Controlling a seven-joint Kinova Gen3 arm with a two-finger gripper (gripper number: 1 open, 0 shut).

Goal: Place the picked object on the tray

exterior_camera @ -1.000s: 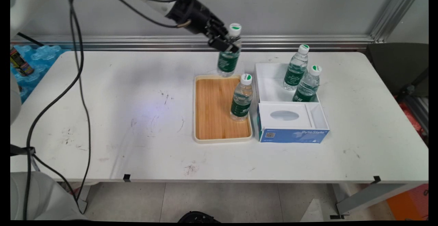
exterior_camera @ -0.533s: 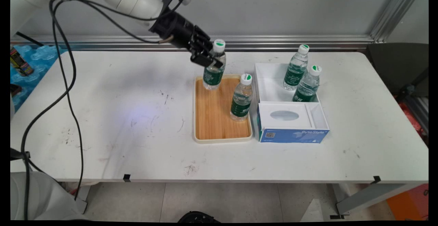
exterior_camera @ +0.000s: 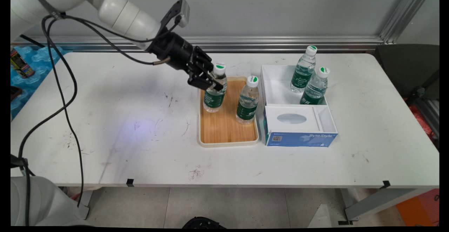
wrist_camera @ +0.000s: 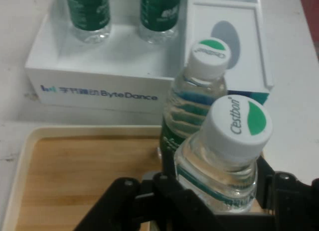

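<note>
White worktop (exterior_camera: 140,119): we see our pincer (exterior_camera: 207,81) clamped on a bottle (exterior_camera: 214,91), now being lowered onto the tray (exterior_camera: 228,142), at nine o'clock of another bottle (exterior_camera: 247,100).

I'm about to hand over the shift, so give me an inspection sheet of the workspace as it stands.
Surface: white table, scuffed with dark marks.
Things: held bottle over the left part of the wooden tray; whether it touches the tray cannot be told. Second bottle upright on the tray's right side. Two bottles upright in the white box.
Clutter: tissue box in front of the white box.
Claw: claw shut on the held bottle below its cap.
Cables: black cables hang from the arm.
Surroundings: grey wall, aluminium rail, blue packaging far left.
</note>
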